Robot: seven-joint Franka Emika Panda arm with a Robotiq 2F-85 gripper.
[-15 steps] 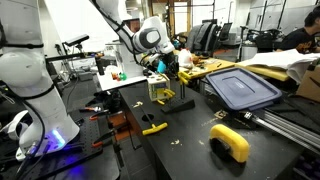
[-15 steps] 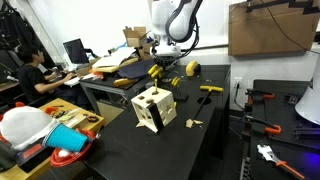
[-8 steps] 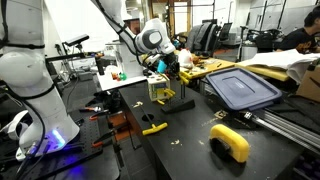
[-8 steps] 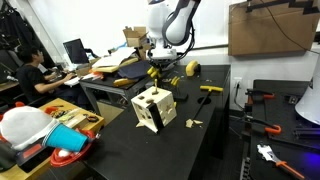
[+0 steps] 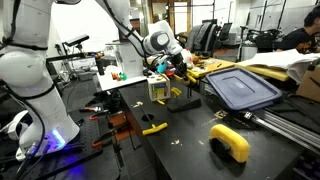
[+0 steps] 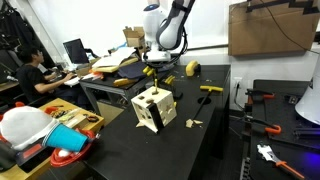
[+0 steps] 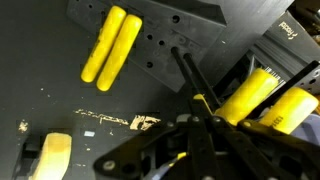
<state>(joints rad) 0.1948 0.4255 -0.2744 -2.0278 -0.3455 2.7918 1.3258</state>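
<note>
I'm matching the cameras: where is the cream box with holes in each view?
In an exterior view: cream box, mid-table, below-left of the gripper.
In an exterior view: centre foreground, nearer the camera than the gripper.
Wrist view: uncertain; a pale shape at lower left may be it.
Shared landmark: the gripper.

The claw (image 7: 205, 120), closed around a thin black rod (image 7: 185, 70), hangs above a dark plate (image 7: 195, 20) bearing 2 yellow bars (image 7: 110, 45).

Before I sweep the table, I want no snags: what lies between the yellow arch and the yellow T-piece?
Between the arch and the T-piece there is only bare tabletop with small specks, as shown in an exterior view.
</note>
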